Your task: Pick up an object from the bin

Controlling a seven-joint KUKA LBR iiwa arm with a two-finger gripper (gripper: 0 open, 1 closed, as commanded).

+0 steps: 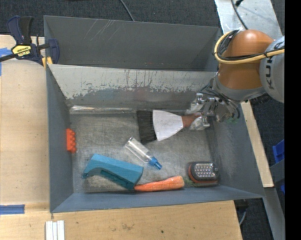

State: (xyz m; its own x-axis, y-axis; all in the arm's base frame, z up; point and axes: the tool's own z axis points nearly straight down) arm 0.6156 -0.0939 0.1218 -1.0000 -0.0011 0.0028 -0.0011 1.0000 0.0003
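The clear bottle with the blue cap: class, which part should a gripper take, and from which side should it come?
Probably best: take the clear bottle at mid-body, coming from above and closing across its narrow width. It lies flat and slanted on the bin floor, with bare floor along both long sides.

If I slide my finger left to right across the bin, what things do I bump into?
Orange block → blue plastic handle → carrot → black and red gadget. Skipped: clear tube and brush, which overlap these.
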